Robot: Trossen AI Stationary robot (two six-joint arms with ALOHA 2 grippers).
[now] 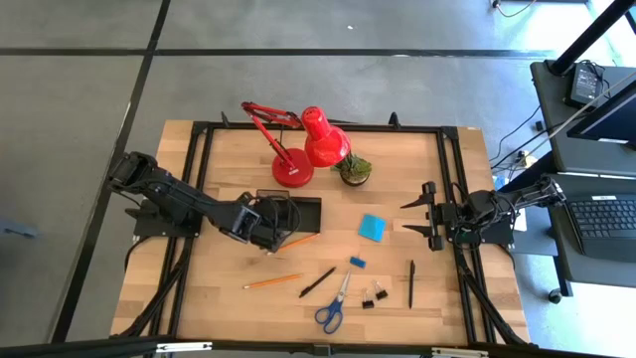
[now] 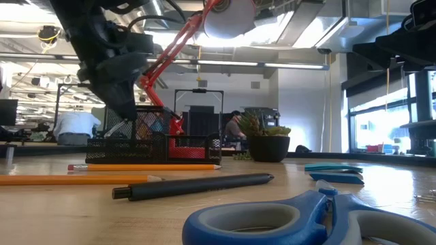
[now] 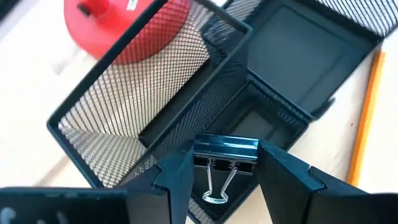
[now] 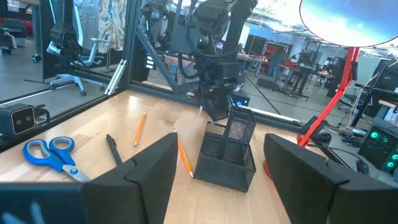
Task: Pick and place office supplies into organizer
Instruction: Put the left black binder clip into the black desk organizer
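Note:
The black mesh organizer (image 1: 298, 211) stands left of the table's middle; it also shows in the left wrist view (image 3: 186, 93) and in the low view (image 2: 157, 141). My left gripper (image 1: 266, 231) hovers over its left end, shut on a black binder clip (image 3: 225, 154) above a small compartment. My right gripper (image 1: 409, 218) is open and empty near the table's right edge. On the table lie two orange pencils (image 1: 298, 241) (image 1: 272, 281), two black pens (image 1: 317, 281) (image 1: 411, 283), blue-handled scissors (image 1: 333, 308), a blue note pad (image 1: 373, 227), a blue eraser (image 1: 357, 262) and more binder clips (image 1: 375, 295). My left gripper pinches the binder clip's black body (image 3: 205, 155) between its two fingers, one on each end of the body. The fingers (image 3: 177, 177) come from above, pointing down. The clip is lifted clear over the organizer, its silver wire handles (image 3: 217, 185) lying back between the fingers.
A red desk lamp (image 1: 298, 149) and a small potted plant (image 1: 354, 167) stand just behind the organizer. The loose supplies lie across the near middle of the table. People sit in the room beyond the table.

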